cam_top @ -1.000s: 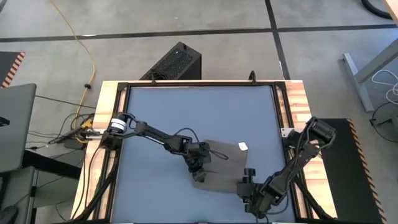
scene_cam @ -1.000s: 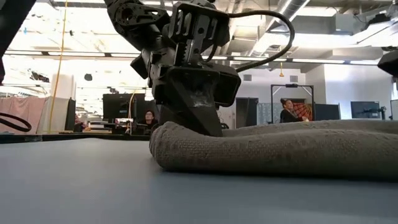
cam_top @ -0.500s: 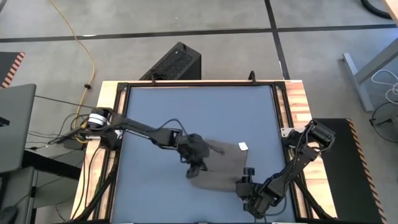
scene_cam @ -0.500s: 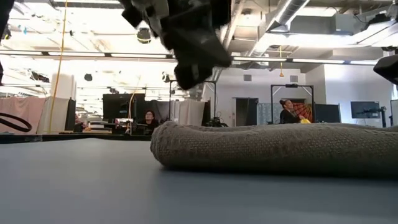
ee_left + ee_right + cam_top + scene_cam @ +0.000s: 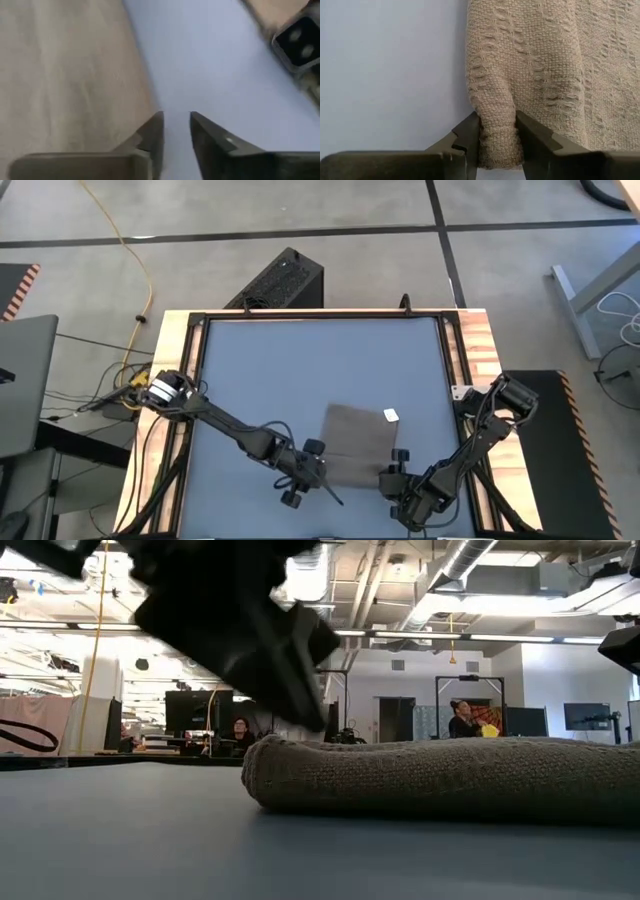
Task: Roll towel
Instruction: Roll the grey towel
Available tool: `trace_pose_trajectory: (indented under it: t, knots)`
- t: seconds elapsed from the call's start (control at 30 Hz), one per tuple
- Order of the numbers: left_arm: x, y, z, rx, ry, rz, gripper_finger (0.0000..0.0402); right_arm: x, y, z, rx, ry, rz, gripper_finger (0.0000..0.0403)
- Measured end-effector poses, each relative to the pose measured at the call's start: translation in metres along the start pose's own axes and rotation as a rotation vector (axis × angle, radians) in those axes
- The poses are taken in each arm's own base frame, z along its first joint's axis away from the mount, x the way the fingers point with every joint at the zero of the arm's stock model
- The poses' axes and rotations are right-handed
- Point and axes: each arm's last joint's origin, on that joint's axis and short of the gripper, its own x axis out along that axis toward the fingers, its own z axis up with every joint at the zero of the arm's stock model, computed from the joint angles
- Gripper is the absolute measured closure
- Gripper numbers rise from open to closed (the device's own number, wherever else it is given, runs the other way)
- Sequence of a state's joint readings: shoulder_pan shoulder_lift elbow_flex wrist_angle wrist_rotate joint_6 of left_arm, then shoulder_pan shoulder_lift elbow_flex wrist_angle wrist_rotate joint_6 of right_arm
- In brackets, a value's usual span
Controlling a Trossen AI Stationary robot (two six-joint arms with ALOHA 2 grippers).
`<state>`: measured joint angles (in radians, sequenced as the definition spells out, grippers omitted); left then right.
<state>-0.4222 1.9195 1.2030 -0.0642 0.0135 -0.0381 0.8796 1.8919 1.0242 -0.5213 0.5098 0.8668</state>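
Taupe towel (image 5: pixel 357 444) corner between right gripper's fingers, left gripper (image 5: pixel 176 125) slightly parted.

Two dark arms reach low over the table's near edge.
The left gripper (image 5: pixel 305 480) hangs in the air with its fingers (image 5: pixel 152 135) a little apart. The right gripper (image 5: pixel 497 131) has its fingers part open around cloth.
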Motion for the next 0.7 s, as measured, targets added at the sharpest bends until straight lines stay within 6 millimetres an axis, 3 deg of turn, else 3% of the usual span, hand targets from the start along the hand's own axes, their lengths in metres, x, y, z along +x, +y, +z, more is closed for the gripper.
trace_pose_trajectory:
  t: [0.27, 0.4, 0.53, 0.7]
  knots:
    - [0.006, -0.003, -0.003, -0.014, 0.001, 0.032, 0.0188, 0.000, 0.000, 0.001, 0.006, 0.002, 0.005, 0.0266]
    - [0.009, -0.008, -0.006, 0.015, 0.021, 0.106, 0.0141, 0.000, 0.000, 0.001, 0.027, 0.002, 0.005, 0.0266]
    - [0.028, -0.012, -0.022, 0.033, 0.081, 0.155, 0.0124, 0.000, 0.000, 0.002, 0.030, 0.002, 0.006, 0.0266]
    - [0.047, -0.015, -0.042, -0.036, 0.162, 0.252, 0.0130, -0.003, 0.002, 0.005, 0.035, -0.001, 0.013, 0.0266]
